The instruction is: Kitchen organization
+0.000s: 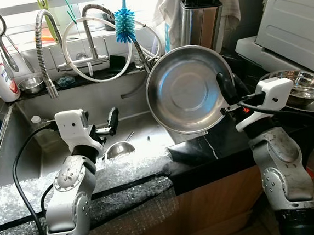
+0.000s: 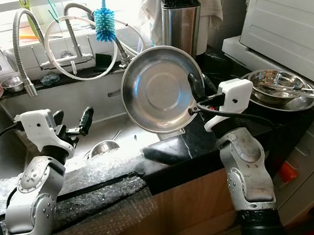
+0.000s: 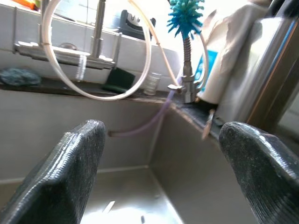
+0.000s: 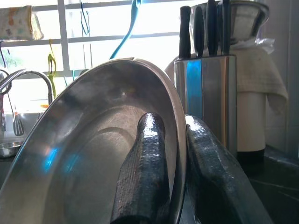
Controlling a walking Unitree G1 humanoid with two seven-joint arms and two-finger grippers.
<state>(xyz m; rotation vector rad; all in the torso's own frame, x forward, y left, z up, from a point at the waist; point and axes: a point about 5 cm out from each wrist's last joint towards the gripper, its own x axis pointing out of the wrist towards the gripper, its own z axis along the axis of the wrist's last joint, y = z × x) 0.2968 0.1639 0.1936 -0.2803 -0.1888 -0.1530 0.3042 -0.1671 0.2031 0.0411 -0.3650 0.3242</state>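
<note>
My right gripper [image 1: 227, 86] is shut on the rim of a large steel plate [image 1: 187, 90], which it holds upright and tilted above the black counter, its hollow side facing me. In the right wrist view the plate [image 4: 88, 154] sits pinched between the two black fingers [image 4: 145, 172]. My left gripper [image 1: 112, 121] hangs open over the steel sink [image 1: 35, 111] with nothing between its fingers [image 3: 65, 172]. A small steel bowl [image 1: 119, 150] lies on the sink floor just below it.
A stack of steel bowls [image 1: 303, 88] sits on the counter at right. A knife block [image 1: 200, 17] stands behind the plate. Coiled faucet hoses [image 1: 93, 46] and a blue bottle brush [image 1: 124, 24] hang over the sink's back ledge. Bubble wrap [image 1: 123, 175] covers the sink's front edge.
</note>
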